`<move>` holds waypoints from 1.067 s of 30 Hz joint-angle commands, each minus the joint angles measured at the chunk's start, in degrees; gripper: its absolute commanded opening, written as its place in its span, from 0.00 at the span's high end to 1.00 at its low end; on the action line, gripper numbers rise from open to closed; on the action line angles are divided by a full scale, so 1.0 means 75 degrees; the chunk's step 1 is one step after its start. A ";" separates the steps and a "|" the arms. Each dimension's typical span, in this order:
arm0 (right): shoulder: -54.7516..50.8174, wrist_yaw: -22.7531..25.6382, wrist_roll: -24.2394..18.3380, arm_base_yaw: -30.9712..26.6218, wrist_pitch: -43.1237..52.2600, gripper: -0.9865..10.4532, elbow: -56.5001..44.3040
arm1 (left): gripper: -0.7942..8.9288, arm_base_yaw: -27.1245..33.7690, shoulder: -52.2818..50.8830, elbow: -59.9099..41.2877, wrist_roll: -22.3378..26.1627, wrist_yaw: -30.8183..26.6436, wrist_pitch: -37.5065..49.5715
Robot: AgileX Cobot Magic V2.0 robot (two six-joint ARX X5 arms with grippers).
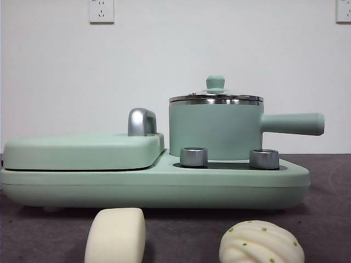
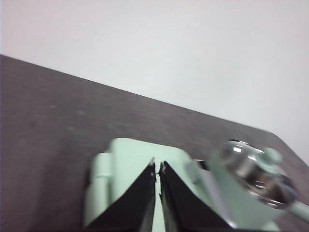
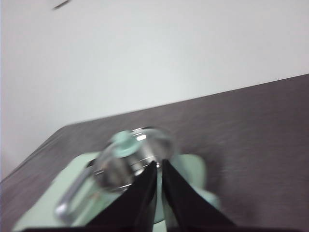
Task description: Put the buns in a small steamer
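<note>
The steamer point(image 1: 215, 126) stood on the right side of a green cooker point(image 1: 156, 178) with its lid point(image 1: 215, 96) on, beside a flat grill cover point(image 1: 82, 150). The smooth bun point(image 1: 115, 235) and the pleated bun point(image 1: 261, 242) lay apart on the table point(image 1: 329, 219) in front of it. The left gripper point(image 2: 157, 167) and right gripper point(image 3: 159, 164) hung high in front of the cooker, jaws nearly closed and empty.

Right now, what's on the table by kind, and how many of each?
Buns: 2, a smooth oblong bun and a pleated bun with green specks
Steamer pots: 1, the small steamer, lid on
Cooker bases: 1, the mint-green base with its flat grill cover
Knobs on the base: 2
Total: 6
</note>
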 commanded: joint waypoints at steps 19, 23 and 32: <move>0.2611 -0.2495 -0.2760 0.0023 -0.2719 0.90 0.3115 | 0.90 -0.1323 0.3474 0.3765 0.1600 0.2728 -0.1915; 0.2608 -0.2495 -0.2760 0.0023 -0.2952 0.90 0.3115 | 0.89 -0.1591 0.3561 0.3765 0.1769 0.2728 -0.2046; 0.2614 -0.2416 -0.2754 0.0023 -0.3238 0.69 0.3115 | 0.62 -0.1714 0.3657 0.3765 0.1941 0.2728 -0.2031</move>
